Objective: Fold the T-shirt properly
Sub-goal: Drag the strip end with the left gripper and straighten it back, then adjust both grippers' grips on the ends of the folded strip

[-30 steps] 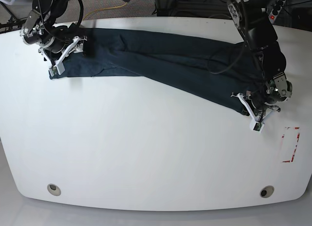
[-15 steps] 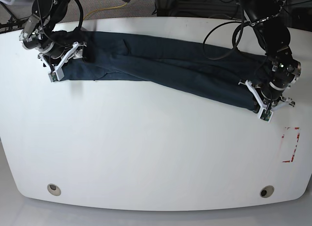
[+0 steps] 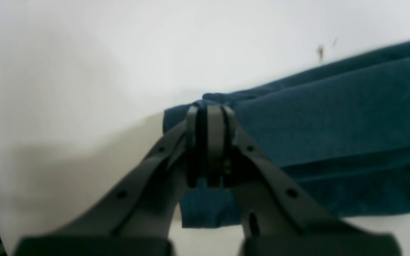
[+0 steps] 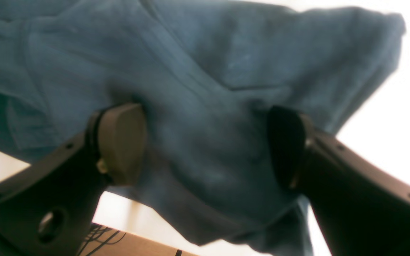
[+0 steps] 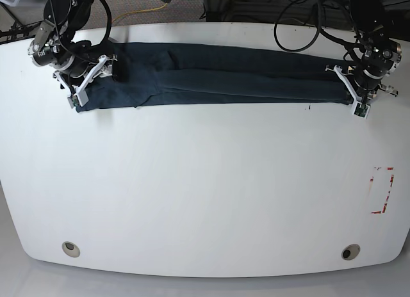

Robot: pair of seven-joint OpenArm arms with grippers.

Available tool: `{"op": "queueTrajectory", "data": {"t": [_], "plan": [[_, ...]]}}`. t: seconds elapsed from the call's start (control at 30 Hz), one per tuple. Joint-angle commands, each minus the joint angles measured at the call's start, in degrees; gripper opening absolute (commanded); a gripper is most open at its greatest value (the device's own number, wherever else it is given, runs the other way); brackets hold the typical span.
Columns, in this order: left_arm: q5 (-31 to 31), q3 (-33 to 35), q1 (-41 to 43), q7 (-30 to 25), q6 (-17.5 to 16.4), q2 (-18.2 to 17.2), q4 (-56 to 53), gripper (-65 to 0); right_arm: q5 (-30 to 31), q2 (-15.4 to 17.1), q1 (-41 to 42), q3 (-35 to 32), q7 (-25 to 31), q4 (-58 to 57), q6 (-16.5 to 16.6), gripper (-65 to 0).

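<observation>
T-shirt [image 5: 224, 74] stretched in long band along far counter [image 5: 205, 194]. Left tool [image 3: 208, 145] pinching right end; right tool [image 4: 205, 142] spread over left end. Keep band taut, level before laying.

Matt wrinkled cloth T-shirt [image 5: 218, 74]

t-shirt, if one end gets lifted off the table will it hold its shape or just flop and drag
The T-shirt would probably flop: it lies as a long wrinkled strip with soft folds. It bunches and drapes between the right end effector's open fingers, so it looks limp and light. The left end effector pinches only a corner, so the rest would likely sag and drag along the table.
</observation>
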Motion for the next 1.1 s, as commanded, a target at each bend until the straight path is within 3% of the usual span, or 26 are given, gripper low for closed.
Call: {"op": "queueTrajectory", "data": {"t": [0.0,0.1,0.17,0.27,0.37,0.47,0.63,0.77,0.9,1.07], "plan": [[-0.21,0.03,0.13,-1.15,0.36,-2.68,-1.10,-64.3,0.41,0.96,0.27,0.23,0.55,0.84,0.08,-14.3],[-0.21,0.03,0.57,-1.15,0.36,-3.74,-2.86,-59.2,0.41,0.87,0.35,0.23,0.55,0.84,0.08,-14.3],[-0.13,0.03,1.01,-1.15,0.36,-4.09,-3.21,-50.6,0.41,0.87,0.44,0.23,0.55,0.84,0.08,-14.3],[-0.13,0.12,2.94,-1.15,0.36,-5.58,-3.30,-30.7,0.41,0.96,0.44,0.23,0.55,1.10,0.08,-14.3],[-0.74,-0.06,3.30,-0.80,0.36,-5.93,-2.77,-20.4,1.02,0.96,0.44,0.23,0.55,1.45,0.08,-14.3],[-1.45,-1.02,3.30,2.63,0.36,-5.93,1.27,-22.1,1.02,0.96,0.53,0.23,0.46,2.77,0.08,-14.3],[-9.53,-5.24,2.86,9.49,0.36,-5.49,7.25,-22.9,1.11,-0.45,0.53,0.23,0.37,6.29,0.08,-14.1],[-14.37,-5.07,2.86,11.95,0.36,-4.97,6.99,-22.9,1.11,-1.41,0.71,0.14,0.20,6.47,0.08,-14.1],[-11.82,-3.40,2.77,11.68,0.36,-1.36,4.88,-22.9,0.58,-1.59,0.88,-1.27,0.11,5.23,0.08,-14.1],[-8.30,-2.34,2.77,11.16,0.36,-1.01,-2.42,-22.9,0.41,-1.24,0.71,-3.38,0.55,-0.83,0.08,-14.1]]}}
